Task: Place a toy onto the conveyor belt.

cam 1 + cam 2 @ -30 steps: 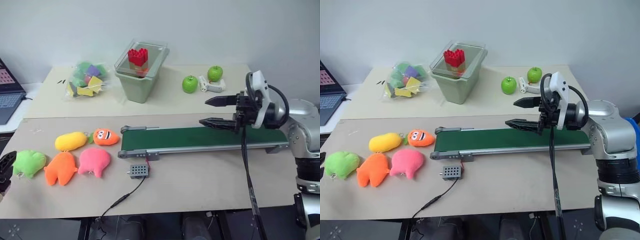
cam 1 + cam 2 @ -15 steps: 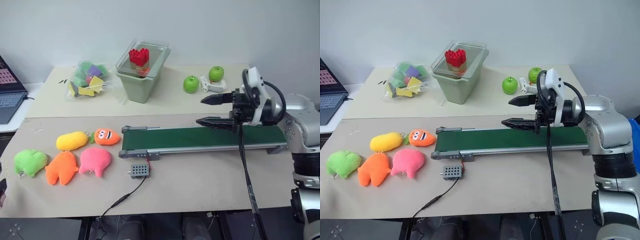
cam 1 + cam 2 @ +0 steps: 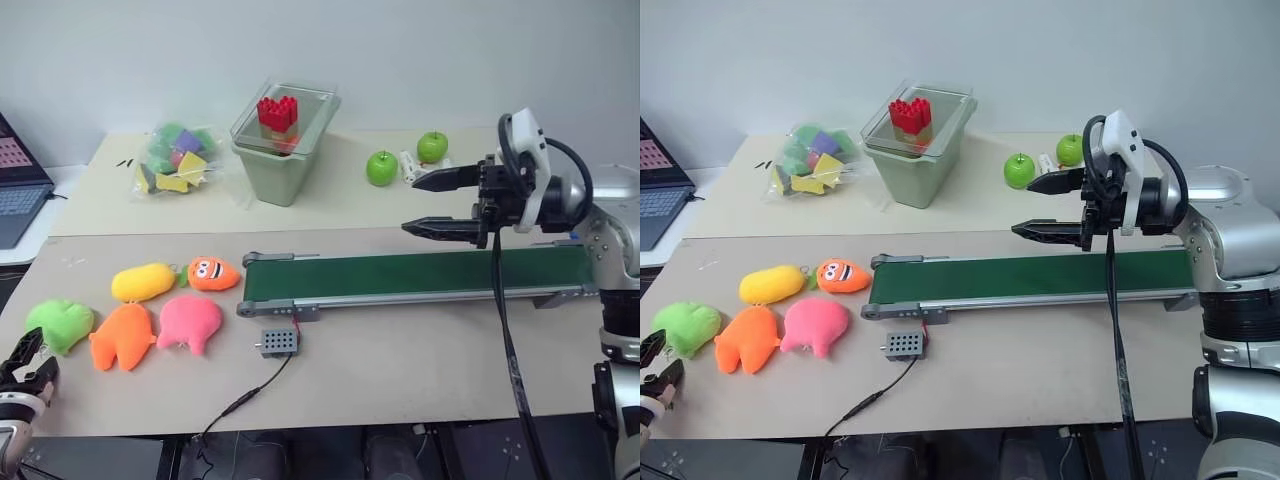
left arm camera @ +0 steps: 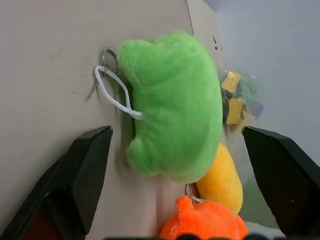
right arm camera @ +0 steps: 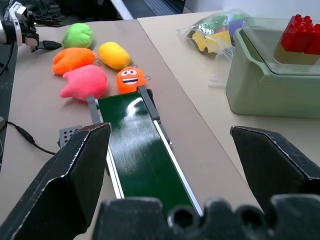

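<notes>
The lime-green toy [image 3: 60, 325] lies at the left end of the tan table, beside other plushes; it also appears in the left wrist view [image 4: 175, 105], with a white loop and ring. My left gripper [image 3: 27, 360] is open just in front of the toy, pointing at it without touching. The toy sits a little beyond its spread fingers [image 4: 85, 165]. The dark-green conveyor belt [image 3: 400, 275] runs across the middle. My right gripper [image 3: 411, 207] hangs open and empty above the belt's right half.
Yellow [image 3: 143, 282], carrot [image 3: 212, 272], orange [image 3: 122, 336] and pink [image 3: 190, 322] plushes crowd the toy's right side. A grey control box [image 3: 276, 342] with cable lies before the belt. Behind are a green bin [image 3: 283, 140], a bag [image 3: 175, 158], two apples [image 3: 381, 168] and a laptop [image 3: 15, 190].
My left gripper has sunk lower at the table's front left corner, near the green toy. The right gripper has risen slightly above the belt. The toys have not moved.
</notes>
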